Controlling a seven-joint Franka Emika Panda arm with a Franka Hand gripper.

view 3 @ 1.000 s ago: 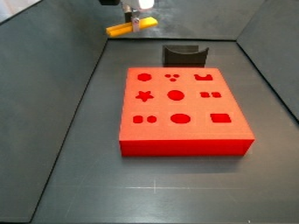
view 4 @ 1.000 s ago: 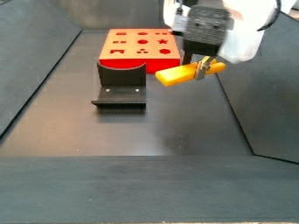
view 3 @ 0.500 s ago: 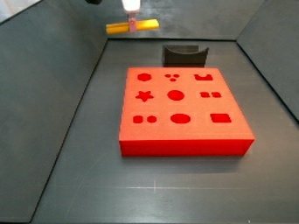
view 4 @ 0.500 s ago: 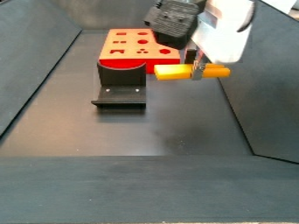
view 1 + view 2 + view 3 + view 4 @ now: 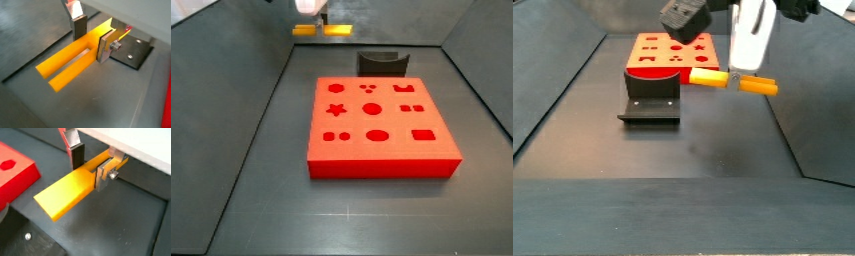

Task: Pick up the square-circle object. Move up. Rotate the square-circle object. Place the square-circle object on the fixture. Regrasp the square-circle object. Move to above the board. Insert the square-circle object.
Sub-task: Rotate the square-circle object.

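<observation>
Now the gripper [image 5: 735, 74] sits as high as it did a second ago, and the peg [image 5: 735, 81] it carries has swung round, still lying nearly level. In a side view the peg [image 5: 321, 30] is still toward the far end of the scene, and only a scrap of the gripper [image 5: 311, 8] remains at the frame's upper edge. The jaws are drawn in tight on the peg: in both wrist views the silver fingers [image 5: 105, 42] [image 5: 102, 172] press flat against its sides near its middle, and about half of the yellow bar [image 5: 72, 62] [image 5: 69, 190] sticks out free on each side of them.

The arm comes down from above, its white link and dark wrist housing leaning over the right half of the scene in a side view. The peg hangs in the air, touching nothing but the fingers.

Outward from it, the fixture [image 5: 649, 99] stands on the dark floor, left of the peg and lower in that side view. In a side view the fixture [image 5: 382, 63] is just beyond the board's far edge, right of and nearer than the peg. The board [image 5: 381, 126] lies flat mid-floor, its cut-outs facing up and unfilled; a red corner of it [image 5: 13, 174] shows in a wrist view.
</observation>
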